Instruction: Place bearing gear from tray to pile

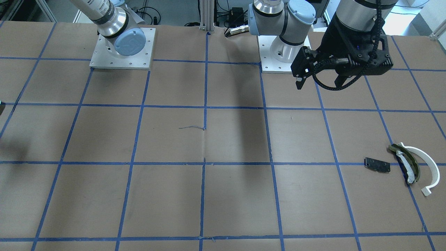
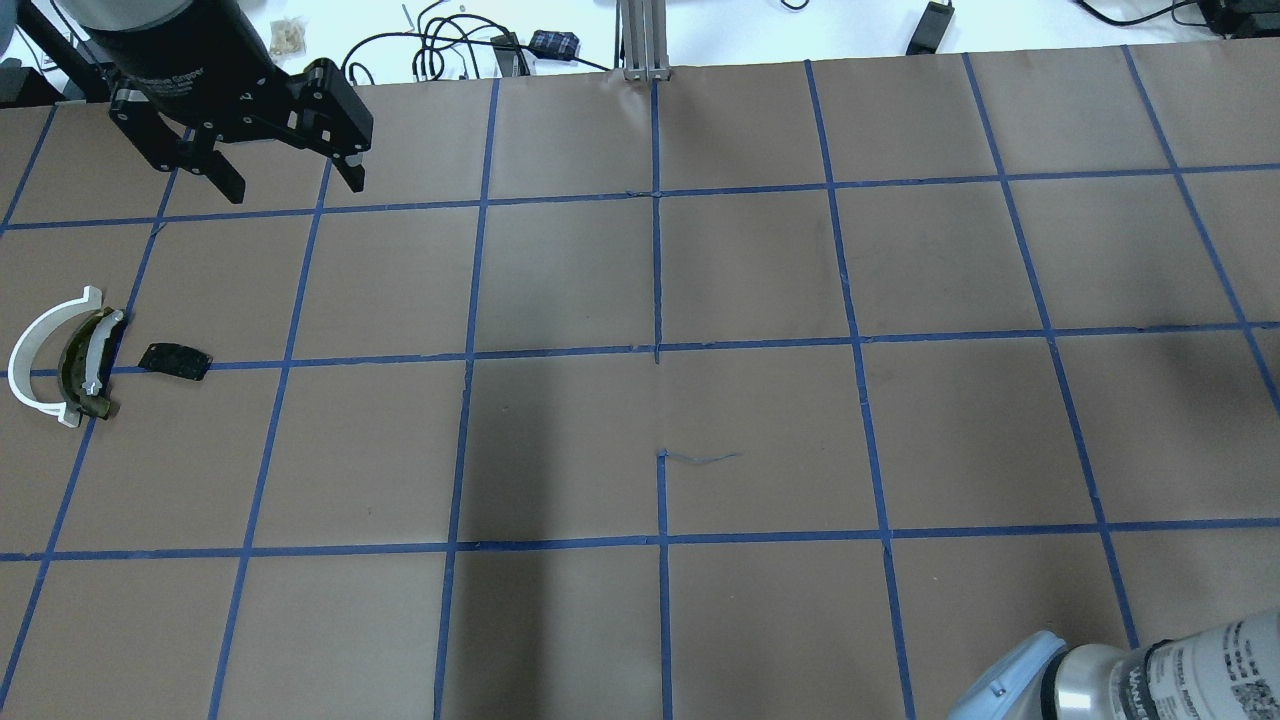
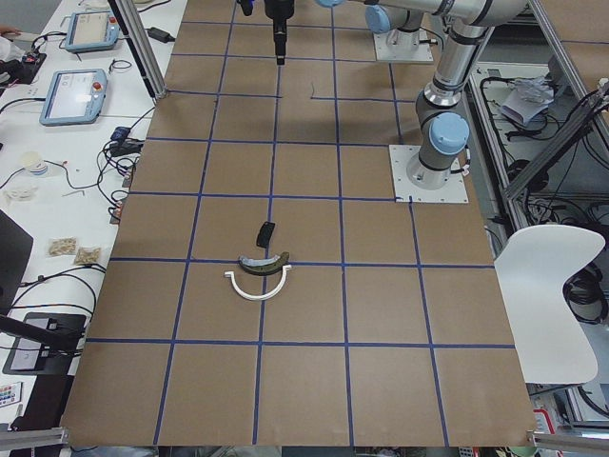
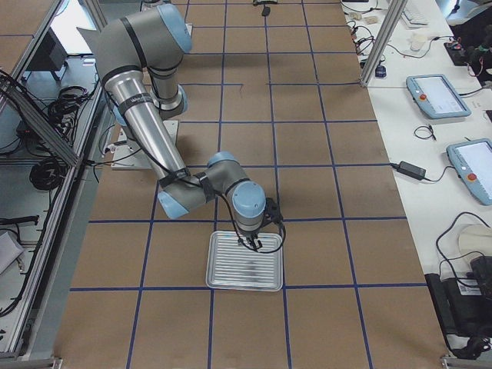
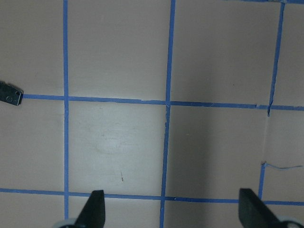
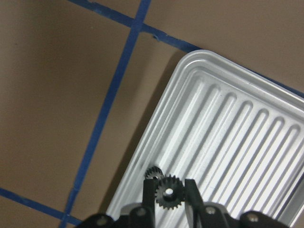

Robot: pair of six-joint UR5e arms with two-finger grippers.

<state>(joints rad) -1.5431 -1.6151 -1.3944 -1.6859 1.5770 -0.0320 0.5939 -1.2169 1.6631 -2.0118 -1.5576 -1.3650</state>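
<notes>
My right gripper (image 6: 167, 194) is shut on a small black toothed bearing gear (image 6: 167, 191) and holds it over a corner of the ribbed silver tray (image 6: 228, 123). In the exterior right view this gripper (image 4: 248, 244) is at the tray (image 4: 246, 269). The pile lies far off on the other side of the table: a white curved arc (image 2: 35, 345), an olive-and-white curved piece (image 2: 85, 365) and a flat black plate (image 2: 175, 360). The pile also shows in the front view, with the arc (image 1: 427, 167) and the plate (image 1: 377, 164). My left gripper (image 2: 297, 190) is open and empty, raised beyond the pile.
A dark gear-shaped patch (image 6: 152, 172) sits on the tray beside the held gear; I cannot tell if it is a reflection or a second gear. Blue tape lines grid the brown table (image 2: 660, 350). The two arm bases (image 1: 122, 48) stand at the robot's edge.
</notes>
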